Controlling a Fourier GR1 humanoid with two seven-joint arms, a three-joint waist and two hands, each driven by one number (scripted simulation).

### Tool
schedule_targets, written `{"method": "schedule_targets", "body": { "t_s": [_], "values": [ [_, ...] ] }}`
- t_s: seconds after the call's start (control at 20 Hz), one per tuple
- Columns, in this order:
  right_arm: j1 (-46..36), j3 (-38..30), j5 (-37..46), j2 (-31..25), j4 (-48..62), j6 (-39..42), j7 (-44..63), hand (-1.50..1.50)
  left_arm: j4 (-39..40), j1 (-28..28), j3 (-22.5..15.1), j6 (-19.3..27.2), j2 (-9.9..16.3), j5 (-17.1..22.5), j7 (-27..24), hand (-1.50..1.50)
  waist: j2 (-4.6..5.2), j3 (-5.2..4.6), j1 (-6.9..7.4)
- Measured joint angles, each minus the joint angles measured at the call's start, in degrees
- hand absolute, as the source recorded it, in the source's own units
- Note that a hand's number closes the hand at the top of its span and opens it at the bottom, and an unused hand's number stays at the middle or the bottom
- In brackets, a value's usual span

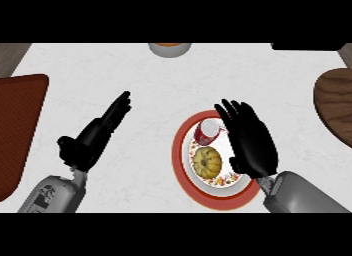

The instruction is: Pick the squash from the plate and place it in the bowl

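Two black robot hands show over the white marbled surface point(157, 90), each on a grey forearm rising from the lower edge. No brand, label or readable writing can be made out on anything; the left forearm carries a small dark marking too unclear to read.

The squash point(207, 161), yellow-orange and ribbed, lies on the patterned plate point(222, 184), which has a white centre and a red-orange rim. A small red and white cup point(207, 131) lies tilted on the same plate, just beyond the squash. The right robot hand point(249, 142) hangs over the plate's right side, fingers straight and spread, pointing away from the robot; the squash sits just beside its palm, to the left, and whether they touch cannot be told. That hand grips nothing.

The left robot hand point(98, 132) rests well to the left of the plate, fingers straight and angled up to the right, holding nothing.

A bowl point(169, 48) with an orange inside shows at the far edge, well apart from the plate. A red-brown mat point(13, 130) lies at the left, and a round wooden board point(345, 110) at the right.
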Motion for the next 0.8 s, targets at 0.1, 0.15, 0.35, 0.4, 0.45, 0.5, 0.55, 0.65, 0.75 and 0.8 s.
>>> {"method": "schedule_targets", "body": {
  "t_s": [0.1, 0.15, 0.35, 0.4, 0.45, 0.5, 0.55, 0.65, 0.75, 0.8],
  "values": [
    [-1.0, 1.9, 1.1, 1.5, 0.6, 7.8, 5.6, -1.50, -0.1, 0.2, 0.0, 0.0, 0.1, -0.1, -0.1, 0.00, 0.02, -0.05, 0.02],
    [-1.5, 2.6, 0.9, 2.8, 1.3, 11.7, 8.4, -1.50, -0.5, 0.2, -0.2, 0.1, 0.0, -0.4, 0.0, 0.00, 0.08, -0.04, 0.31],
    [-3.3, 3.5, -1.5, 10.4, 2.8, 25.5, 18.9, -1.50, -0.7, 0.8, -0.4, -0.2, 0.2, -0.6, -0.3, 0.00, 0.30, 0.01, 0.59],
    [-3.9, 3.3, -2.2, 12.6, 3.2, 27.8, 20.5, -1.50, -0.9, 0.8, -0.5, -0.1, 0.1, -0.7, -0.2, 0.00, 0.33, 0.05, 0.58],
    [-4.4, 2.9, -2.8, 14.8, 3.7, 29.9, 21.8, -1.50, -1.1, 0.8, -0.7, 0.1, -0.1, -0.8, -0.1, 0.00, 0.34, 0.07, 0.58],
    [-4.9, 2.2, -3.5, 16.5, 4.3, 31.7, 22.7, -1.50, -1.4, 1.4, -0.6, -0.1, 0.1, -0.6, -0.2, 0.00, 0.34, 0.10, 0.68],
    [-5.1, 2.0, -3.9, 18.4, 4.9, 32.9, 23.7, -1.50, -1.4, 1.5, -0.5, -0.2, 0.1, -0.6, -0.4, 0.00, 0.37, 0.13, 0.55],
    [-6.0, 1.2, -5.2, 21.0, 6.4, 34.4, 25.2, -1.50, -1.7, 1.6, -0.8, -0.2, -0.1, -0.8, -0.3, 0.00, 0.45, 0.19, 0.67],
    [-6.4, 0.7, -6.1, 22.7, 7.6, 35.6, 26.3, -1.50, -2.5, 1.8, -1.0, 0.0, -0.2, -1.0, 0.0, 0.00, 0.44, 0.25, 0.69],
    [-7.1, 0.3, -6.7, 23.2, 8.2, 36.3, 26.8, -1.50, -2.2, 1.8, -0.8, 0.0, -0.2, -1.0, -0.2, 0.00, 0.51, 0.27, 0.69]
  ]
}}
